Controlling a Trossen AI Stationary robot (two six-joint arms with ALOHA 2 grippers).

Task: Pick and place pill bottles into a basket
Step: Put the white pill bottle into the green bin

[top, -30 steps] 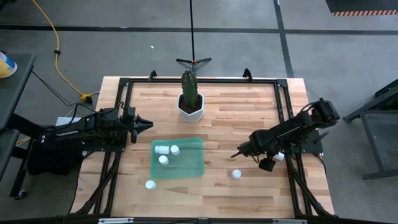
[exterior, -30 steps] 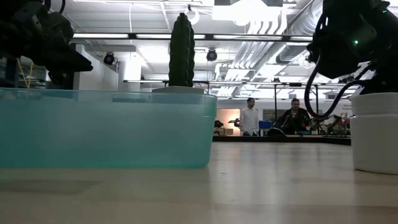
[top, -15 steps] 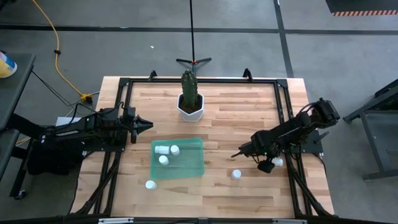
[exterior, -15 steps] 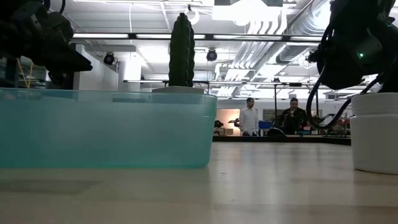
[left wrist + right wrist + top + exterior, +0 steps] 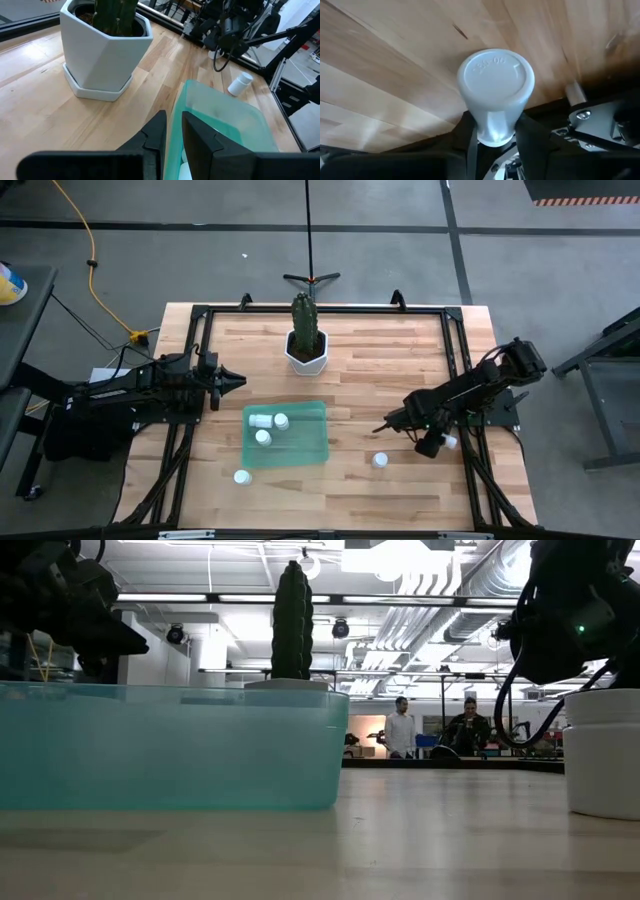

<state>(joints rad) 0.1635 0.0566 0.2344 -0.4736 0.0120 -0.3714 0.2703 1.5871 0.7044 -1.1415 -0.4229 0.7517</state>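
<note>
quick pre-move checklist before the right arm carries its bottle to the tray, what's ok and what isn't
1. Grip: right gripper is closed on a small white plastic pill bottle, one finger on each side of its body. ok
2. Bottle clear of the wooden table: cannot tell.
3. Drop space: the shallow teal-green translucent plastic tray holds three bottles at its left end; the right part is free. ok
4. Path: another white bottle stands on the table between the right gripper and the tray. not ok, go over or around it.
5. Left gripper waits partly open beyond the tray's far left corner, off the route. ok
</note>
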